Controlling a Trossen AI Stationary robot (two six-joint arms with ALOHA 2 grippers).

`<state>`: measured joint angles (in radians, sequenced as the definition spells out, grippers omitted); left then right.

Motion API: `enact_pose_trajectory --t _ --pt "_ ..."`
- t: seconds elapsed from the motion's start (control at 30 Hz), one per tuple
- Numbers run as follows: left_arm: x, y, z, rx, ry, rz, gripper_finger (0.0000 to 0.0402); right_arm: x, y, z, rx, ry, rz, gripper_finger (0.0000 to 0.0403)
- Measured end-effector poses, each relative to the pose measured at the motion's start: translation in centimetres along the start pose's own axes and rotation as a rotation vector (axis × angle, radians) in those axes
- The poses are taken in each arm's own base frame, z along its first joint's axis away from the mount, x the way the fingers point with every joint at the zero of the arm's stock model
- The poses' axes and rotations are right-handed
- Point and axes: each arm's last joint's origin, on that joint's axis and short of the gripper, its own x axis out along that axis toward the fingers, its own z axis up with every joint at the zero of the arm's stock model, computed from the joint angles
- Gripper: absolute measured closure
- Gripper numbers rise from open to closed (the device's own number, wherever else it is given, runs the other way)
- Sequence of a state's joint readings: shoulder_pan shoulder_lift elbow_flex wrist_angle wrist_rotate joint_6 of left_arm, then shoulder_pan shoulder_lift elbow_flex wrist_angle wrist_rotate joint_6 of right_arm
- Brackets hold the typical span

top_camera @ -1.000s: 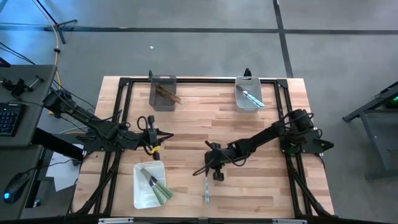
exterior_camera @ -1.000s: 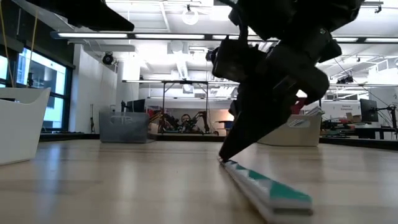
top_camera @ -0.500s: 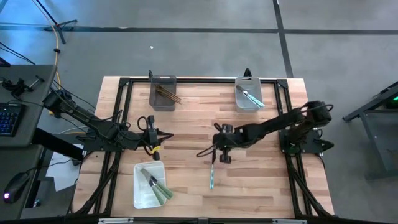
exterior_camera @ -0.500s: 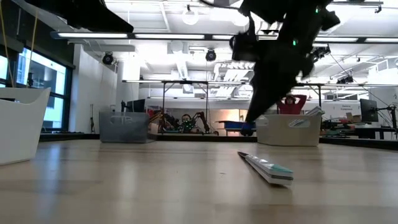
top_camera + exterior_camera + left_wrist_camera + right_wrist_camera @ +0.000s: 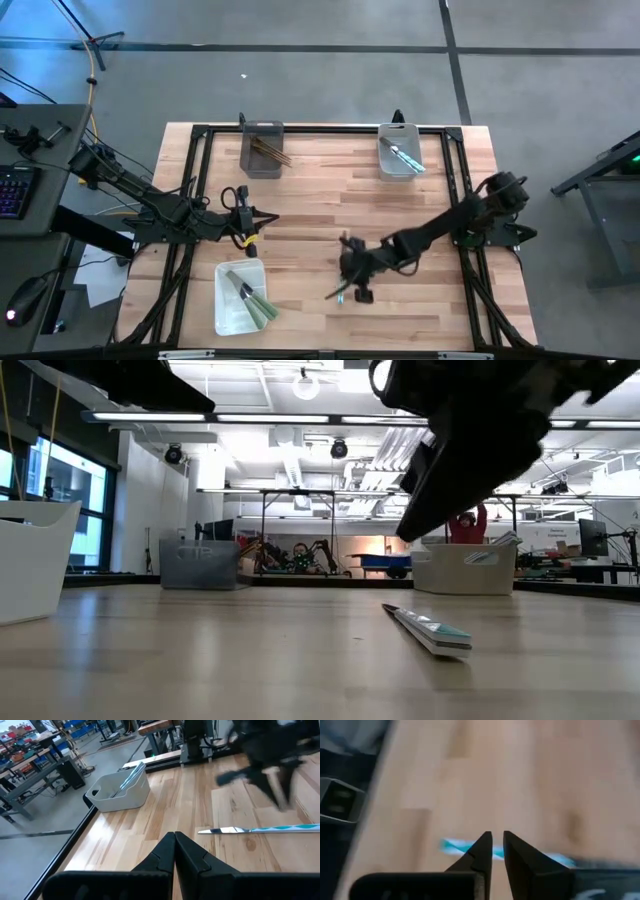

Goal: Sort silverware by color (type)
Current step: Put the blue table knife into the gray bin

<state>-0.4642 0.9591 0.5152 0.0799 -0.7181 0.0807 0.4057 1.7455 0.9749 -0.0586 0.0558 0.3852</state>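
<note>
The right claw (image 5: 347,287) has risen above the teal knife (image 5: 430,631) lying loose on the tabletop (image 5: 310,205) — fingers cracked slightly apart, pinching nothing. Looks like a re-grab is coming. Left claw (image 5: 262,216) waits pressed together.

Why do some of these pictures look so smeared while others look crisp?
The right wrist view is all motion blur: the teal knife beyond the right claw is only a streak. In the left wrist view the far arm smears, the white bin stays sharp. The low view's near arm is a dark backlit silhouette.
</note>
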Motion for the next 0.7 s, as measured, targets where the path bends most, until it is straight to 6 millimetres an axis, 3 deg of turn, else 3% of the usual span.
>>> enact_pose_trajectory --t 0.13,0.27,0.7 --pt "0.0 0.0 0.0 -0.001 -0.001 0.000 0.0401 2.0 1.1 -0.7 -0.020 -0.014 0.084 0.0370" --pt "0.0 0.0 0.0 0.000 0.000 0.000 0.0401 3.3 0.5 -1.5 -0.013 0.024 0.061 0.0377" --pt "0.0 0.0 0.0 0.001 0.002 0.000 0.0401 3.0 -1.5 -2.4 0.098 0.191 -0.029 0.0380"
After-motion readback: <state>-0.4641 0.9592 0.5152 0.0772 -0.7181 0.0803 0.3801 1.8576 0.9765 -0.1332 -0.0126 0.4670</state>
